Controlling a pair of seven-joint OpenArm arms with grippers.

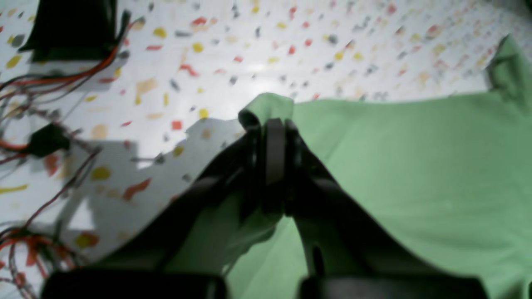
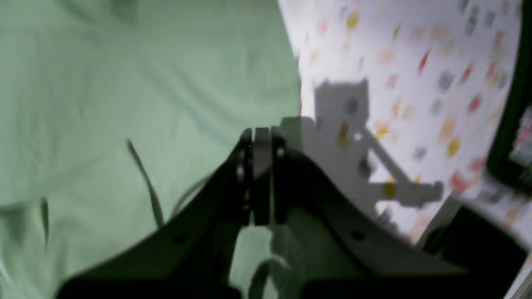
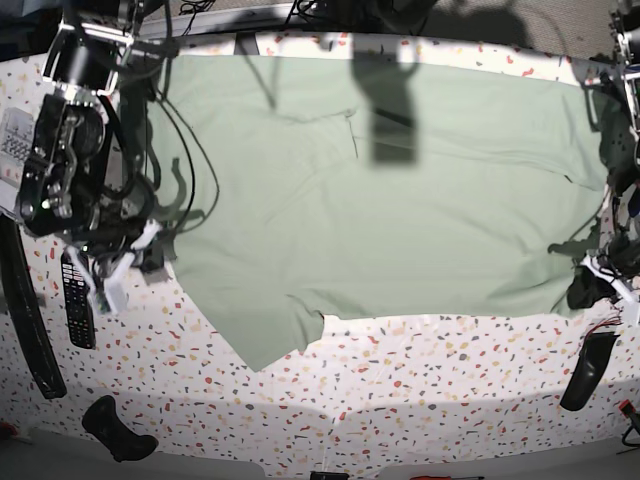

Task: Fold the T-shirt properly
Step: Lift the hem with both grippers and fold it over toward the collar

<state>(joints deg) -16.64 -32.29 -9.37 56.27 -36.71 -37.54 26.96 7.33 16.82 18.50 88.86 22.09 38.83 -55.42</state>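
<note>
T-shirt [image 3: 400, 190]: pale green, spread wide over my speckled table [image 3: 420, 390], reaching its far edge, one sleeve pointing toward the near edge.
Left gripper [image 1: 271, 124]: jaws clenched on a bunched fold at the shirt's edge.
Right gripper [image 2: 262, 135]: jaws pressed together at the shirt's opposite edge; I see cloth below them, none pinched there.
Remote control [image 3: 78, 295]: near the table's edge beside my right arm.

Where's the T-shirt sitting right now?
In the base view the T-shirt lies spread across the far half of the speckled table, between the two arms, the left gripper pinching a side edge.
</note>
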